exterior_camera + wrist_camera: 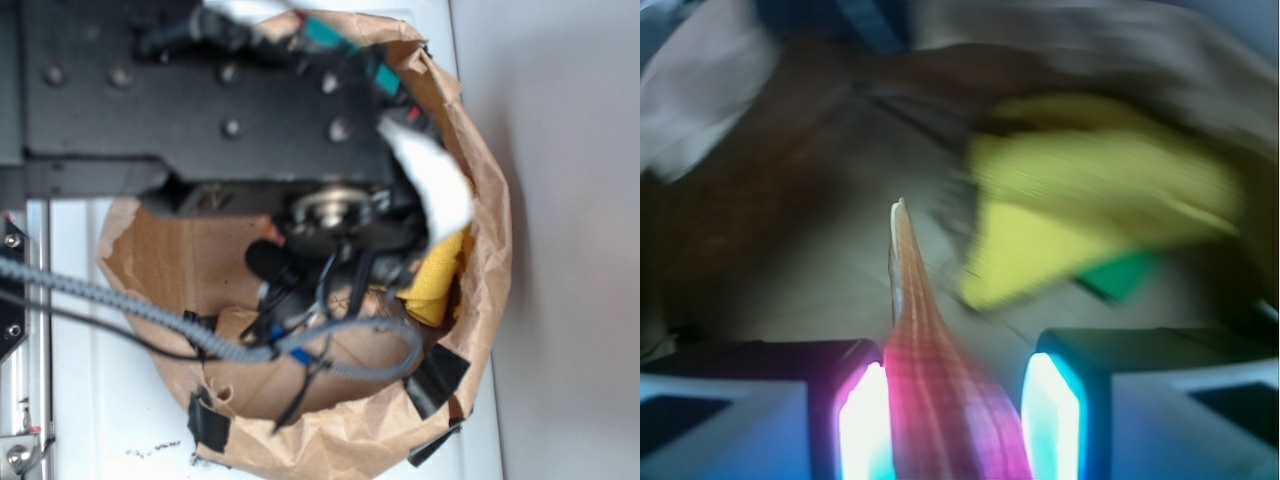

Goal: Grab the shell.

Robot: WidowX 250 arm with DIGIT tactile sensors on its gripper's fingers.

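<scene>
Two fingers [862, 420] of the gripper [955, 420] flank the shell [940, 400], grasping its ridged body; its tapered tail points forward to the left of the yellow cloth [1090, 210].

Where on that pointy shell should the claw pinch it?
On the wide ridged body of the shell, from the two sides, where the fingers already flank it. The long tail tapers to a thin point ahead, likely too slim to hold firmly.

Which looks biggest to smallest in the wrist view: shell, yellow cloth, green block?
1. yellow cloth
2. shell, though it sits between the gripper fingers right at the camera, so nearness inflates it
3. green block, mostly hidden under the cloth, so its true extent is unclear
</scene>
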